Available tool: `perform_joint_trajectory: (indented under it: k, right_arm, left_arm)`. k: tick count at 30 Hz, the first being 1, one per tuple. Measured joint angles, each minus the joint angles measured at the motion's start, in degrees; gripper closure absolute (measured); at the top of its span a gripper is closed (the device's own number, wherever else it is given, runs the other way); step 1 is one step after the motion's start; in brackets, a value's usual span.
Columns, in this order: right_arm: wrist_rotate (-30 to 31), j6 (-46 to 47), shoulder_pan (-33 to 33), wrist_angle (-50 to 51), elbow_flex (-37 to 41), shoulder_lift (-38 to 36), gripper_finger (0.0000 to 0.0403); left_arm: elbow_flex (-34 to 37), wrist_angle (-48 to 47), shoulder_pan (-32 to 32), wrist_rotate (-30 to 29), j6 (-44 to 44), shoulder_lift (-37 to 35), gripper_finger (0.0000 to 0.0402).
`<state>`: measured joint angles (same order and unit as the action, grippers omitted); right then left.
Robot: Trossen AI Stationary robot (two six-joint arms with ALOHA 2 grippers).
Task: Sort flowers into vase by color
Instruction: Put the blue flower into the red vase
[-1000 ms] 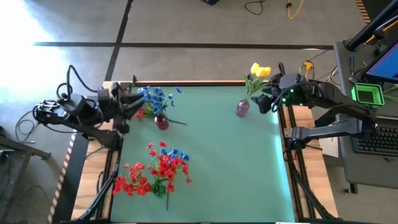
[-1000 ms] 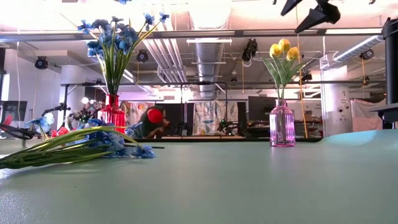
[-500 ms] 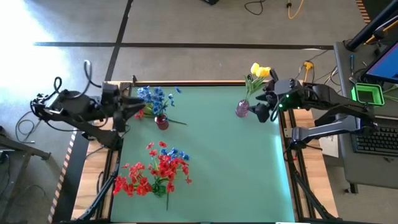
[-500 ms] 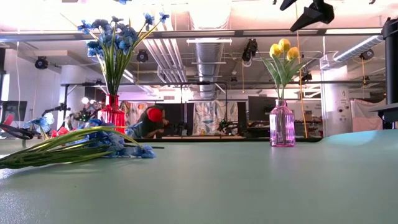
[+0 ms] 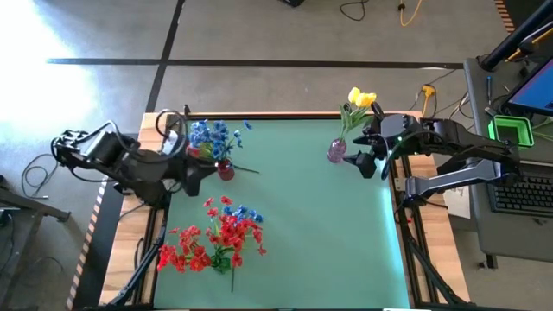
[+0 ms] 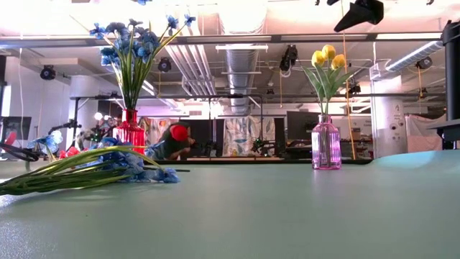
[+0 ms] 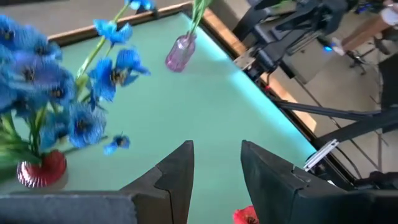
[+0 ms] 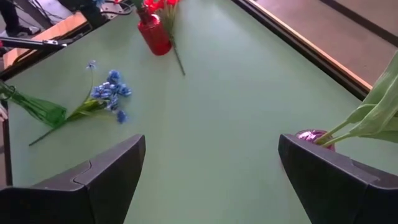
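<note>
1. Currently, sorting stood part done: blue flowers [image 5: 214, 136] sat in the red vase [image 5: 225, 170] at eleven o'clock on the table [image 5: 302, 225], and yellow flowers [image 5: 361, 98] in the pink vase [image 5: 336, 151] at one o'clock.
2. Unsorted flowers [image 5: 216, 239], mostly red with some blue, lay loose at seven o'clock.
3. My left gripper [image 5: 197, 173] hung just beside the red vase, jaws partly apart and holding nothing.
4. My right gripper [image 5: 364, 162] hovered beside the pink vase, spread wide and empty.
5. Judgement: the step was between picks; next called for lowering onto one stem in the heap.
6. Against a second ago, my left arm had swung inward over the table, and my right had edged inward too.
</note>
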<state>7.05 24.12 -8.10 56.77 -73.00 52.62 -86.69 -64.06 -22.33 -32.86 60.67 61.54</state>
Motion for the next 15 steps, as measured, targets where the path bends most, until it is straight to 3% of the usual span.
perform_joint_trajectory:
  k: [10, 15]
  right_arm:
    - [0.0, -1.2, 0.0, 0.0, 0.0, 0.0, 0.0042]
    - [0.0, -1.2, 0.1, 0.0, 0.0, 0.0, 0.0042]
  left_arm:
    - [-0.4, 2.1, 0.0, -0.3, 5.0, 6.6, 0.0279]
    - [-5.8, 1.2, 0.0, -0.1, 2.9, 11.0, 0.0279]
